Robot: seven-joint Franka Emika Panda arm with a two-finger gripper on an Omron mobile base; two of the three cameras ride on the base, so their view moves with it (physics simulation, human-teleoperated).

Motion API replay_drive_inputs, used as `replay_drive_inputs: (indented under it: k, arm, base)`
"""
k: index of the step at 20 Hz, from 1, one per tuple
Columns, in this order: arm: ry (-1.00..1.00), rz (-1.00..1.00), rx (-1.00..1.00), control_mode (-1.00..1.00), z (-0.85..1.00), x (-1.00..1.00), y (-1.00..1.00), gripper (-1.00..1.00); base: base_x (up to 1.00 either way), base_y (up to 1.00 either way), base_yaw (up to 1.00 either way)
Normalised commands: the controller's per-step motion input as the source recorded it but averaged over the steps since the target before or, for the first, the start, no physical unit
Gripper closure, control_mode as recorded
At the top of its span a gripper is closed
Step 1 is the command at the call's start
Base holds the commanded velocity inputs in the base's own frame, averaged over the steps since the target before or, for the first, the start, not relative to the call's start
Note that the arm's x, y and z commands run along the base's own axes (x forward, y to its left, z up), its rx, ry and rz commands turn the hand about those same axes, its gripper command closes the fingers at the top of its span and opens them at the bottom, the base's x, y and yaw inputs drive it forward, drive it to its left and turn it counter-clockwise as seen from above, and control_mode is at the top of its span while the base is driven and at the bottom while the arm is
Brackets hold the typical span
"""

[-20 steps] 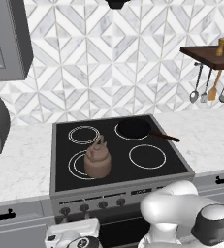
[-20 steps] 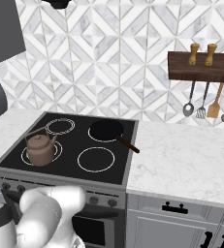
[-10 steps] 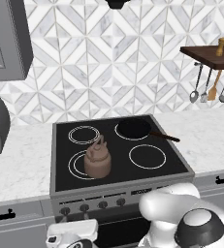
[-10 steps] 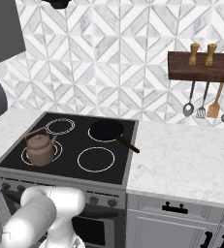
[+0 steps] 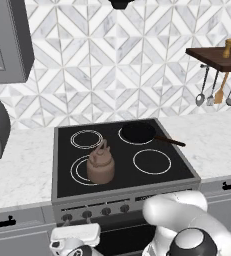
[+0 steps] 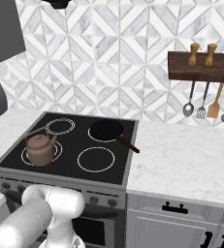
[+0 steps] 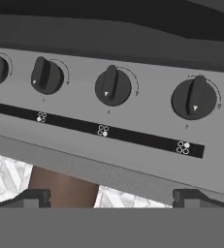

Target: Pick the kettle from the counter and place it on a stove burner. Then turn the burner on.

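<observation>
Placement done: squat brown-copper kettle, smooth metal with thin arched handle, sits on the large double-ringed stove burner of the glossy black glass cooktop. Left to do: ignition. Two-finger dark gripper spread wide before the matte grey panel's round black knobs, apparently untouched.

1. Was a rendered home kitchen: black glass cooktop with control knobs set in a marbled counter
2. Grey cabinet fronts, patterned tile backsplash
3. Utensils hung under a wooden shelf
</observation>
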Motion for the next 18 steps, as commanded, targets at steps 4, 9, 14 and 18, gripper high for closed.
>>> replay_drive_inputs:
  k: [4, 9, 14, 18]
  arm:
    - [-0.08, 0.00, 0.00, -1.00, -0.24, 0.12, 0.06, -1.00]
    - [-0.06, 0.00, -0.01, -1.00, -0.31, 0.02, 0.23, -1.00]
    - [-0.03, 0.00, -0.01, -1.00, -0.01, 0.25, 0.10, -1.00]
    - [-0.02, 0.00, -0.05, -1.00, -0.23, 0.26, 0.11, -1.00]
  base:
    - [0.00, 0.00, 0.00]
    - [0.00, 0.00, 0.00]
    - [0.00, 0.00, 0.00]
    - [0.00, 0.00, 0.00]
